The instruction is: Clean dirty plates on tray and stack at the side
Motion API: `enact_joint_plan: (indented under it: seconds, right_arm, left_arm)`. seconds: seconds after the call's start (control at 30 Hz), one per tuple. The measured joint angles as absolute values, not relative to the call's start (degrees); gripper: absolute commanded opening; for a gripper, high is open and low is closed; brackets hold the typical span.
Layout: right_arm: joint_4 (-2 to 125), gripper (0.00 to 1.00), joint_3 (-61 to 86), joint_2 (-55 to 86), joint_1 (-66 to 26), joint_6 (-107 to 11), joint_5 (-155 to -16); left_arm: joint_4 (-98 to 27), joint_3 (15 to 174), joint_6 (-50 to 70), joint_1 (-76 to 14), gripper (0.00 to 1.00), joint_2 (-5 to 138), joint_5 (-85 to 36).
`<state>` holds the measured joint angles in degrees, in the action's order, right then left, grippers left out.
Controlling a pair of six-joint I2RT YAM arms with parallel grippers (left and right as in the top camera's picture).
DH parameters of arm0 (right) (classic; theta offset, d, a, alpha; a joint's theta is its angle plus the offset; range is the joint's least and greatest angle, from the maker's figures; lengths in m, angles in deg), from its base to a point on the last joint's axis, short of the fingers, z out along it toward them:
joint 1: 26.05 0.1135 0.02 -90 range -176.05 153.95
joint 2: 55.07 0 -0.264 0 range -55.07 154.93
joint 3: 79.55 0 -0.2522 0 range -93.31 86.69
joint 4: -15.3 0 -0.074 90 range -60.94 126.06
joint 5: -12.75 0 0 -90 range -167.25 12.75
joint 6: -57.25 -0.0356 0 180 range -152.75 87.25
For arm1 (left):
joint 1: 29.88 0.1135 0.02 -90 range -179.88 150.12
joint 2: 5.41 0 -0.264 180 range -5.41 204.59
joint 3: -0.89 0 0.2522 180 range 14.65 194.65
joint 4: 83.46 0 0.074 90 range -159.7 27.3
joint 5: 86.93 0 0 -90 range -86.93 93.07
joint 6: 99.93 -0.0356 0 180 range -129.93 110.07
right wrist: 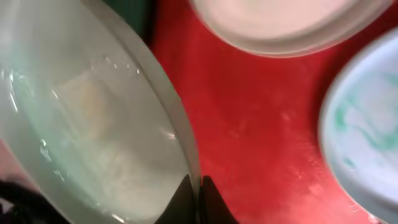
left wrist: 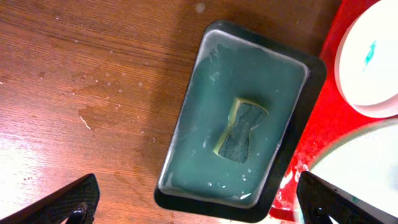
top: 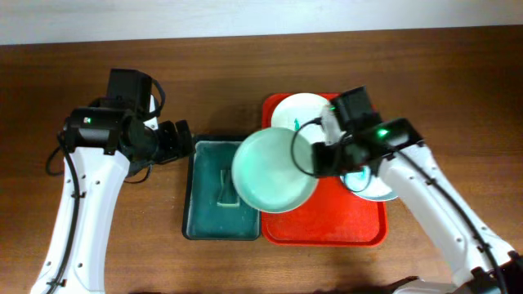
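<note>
Overhead: right gripper (top: 320, 153) pinched the lifted plate (top: 274, 170) by its rim; left gripper (top: 185, 140) hung wide open, empty. Wiping step; next, left probably needed the sponge (left wrist: 241, 129).

A pale mint plate (top: 274, 170) is hanging raised over the left edge of the red tray (top: 327, 229), with the right hand (top: 317, 155) pinching its rim. A white plate (top: 298, 110) with a teal smear is lying at the tray's far end, and a second plate (top: 372, 188), also smeared teal, is lying at its right side.
</note>
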<state>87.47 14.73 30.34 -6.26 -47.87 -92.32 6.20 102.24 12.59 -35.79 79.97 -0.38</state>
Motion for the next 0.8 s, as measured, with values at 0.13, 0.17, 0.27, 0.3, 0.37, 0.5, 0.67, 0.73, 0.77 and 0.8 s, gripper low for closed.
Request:
enact_joint_plan:
  seconds: [0.13, 0.17, 0.27, 0.3, 0.37, 0.5, 0.67, 0.73, 0.77, 0.8]
  right_arm:
    - [80.2, 0.04, 14.7, 31.1, 3.6, -51.6, -87.1]
    - [79.2, 0.04, 14.7, 31.6, 5.5, -52.2, -84.7]
    - [76.9, 0.04, 14.7, 33.4, 8.7, -53.5, -76.7]
    - [76.6, 0.04, 14.7, 33.8, 9.3, -53.9, -74.6]
    - [76.1, 0.04, 14.7, 34.0, 10.3, -54.5, -70.3]
    - [76.5, 0.04, 13.1, 34.0, 14.6, -55.1, -61.4]
    - [76.5, 0.04, 12.8, 34.0, 25.5, -55.1, -43.9]
    - [76.5, 0.04, 12.8, 34.0, 29.0, -55.0, -36.3]
    - [76.5, 0.04, 12.8, 34.0, 30.2, -55.1, -33.2]
    - [76.5, 0.04, 12.8, 34.0, 31.4, -55.1, -30.0]
  left_arm:
    - [6.2, 102.2, 12.6, -35.8, 0.99, 80.0, -0.4]
    - [6.2, 102.2, 12.6, -35.8, 0.99, 80.0, -0.4]
    - [6.2, 102.2, 12.6, -35.8, 0.99, 80.0, -0.4]
    - [6.2, 102.2, 12.6, -35.8, 0.99, 80.0, -0.4]
    - [6.2, 102.2, 12.6, -35.8, 0.99, 80.0, -0.4]
    - [6.2, 102.2, 12.6, -35.8, 0.99, 80.0, -0.4]
    - [6.2, 102.2, 12.6, -35.8, 0.99, 80.0, -0.4]
    - [6.2, 102.2, 12.6, -35.8, 0.99, 80.0, -0.4]
    - [6.2, 102.2, 12.6, -35.8, 0.99, 80.0, -0.4]
    - [6.2, 102.2, 12.6, -35.8, 0.99, 80.0, -0.4]
